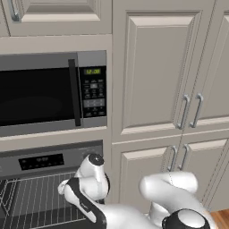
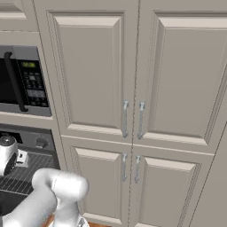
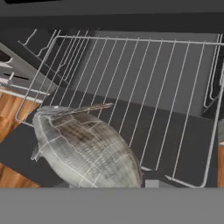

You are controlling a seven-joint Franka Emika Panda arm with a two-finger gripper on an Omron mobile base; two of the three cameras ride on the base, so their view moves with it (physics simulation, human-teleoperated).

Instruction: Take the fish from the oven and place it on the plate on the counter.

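Note:
The fish (image 3: 83, 146), silvery-grey with a striped back, fills the lower left of the hand view, very close to the camera. It is in front of a wire rack (image 3: 144, 78) of the oven (image 1: 44, 161), and thin rack wires run behind its body. My gripper (image 1: 62, 187) is in front of the open oven, above the rack, right at the fish. Its fingertips are hidden, so I cannot tell whether they grip the fish. The plate and the counter are out of view.
A microwave (image 1: 44, 94) sits directly above the oven. Tall beige cabinet doors (image 1: 156, 71) with metal handles stand to the right. The oven's dark open door (image 3: 175, 131) lies below the rack, with wooden floor (image 3: 13, 113) beyond its edge.

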